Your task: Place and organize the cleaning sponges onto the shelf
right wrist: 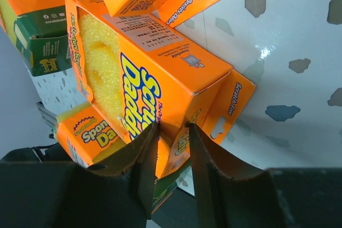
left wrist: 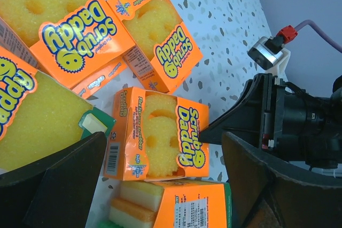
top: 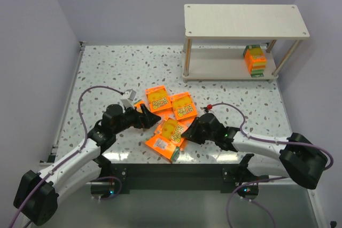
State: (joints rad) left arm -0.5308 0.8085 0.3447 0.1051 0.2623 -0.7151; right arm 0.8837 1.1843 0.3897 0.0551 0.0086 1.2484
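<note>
The shelf (top: 246, 20) is set at the far right of the speckled table (top: 107, 73). One sponge pack (top: 255, 60) is stood on its lower board, at the right end. The other cleaning sponges (top: 183, 105) are heaped in front of the shelf, well apart from it, and are overlapped and tilted against one another. The left gripper (left wrist: 163, 148) is held wide, with a flat pack (left wrist: 155, 142) framed between its fingers. The right gripper (right wrist: 172, 134) is narrowed onto the lower corner of a tilted pack (right wrist: 160, 78). That pinch is shown only by the right wrist view; from above it is hidden under the gripper body.
</note>
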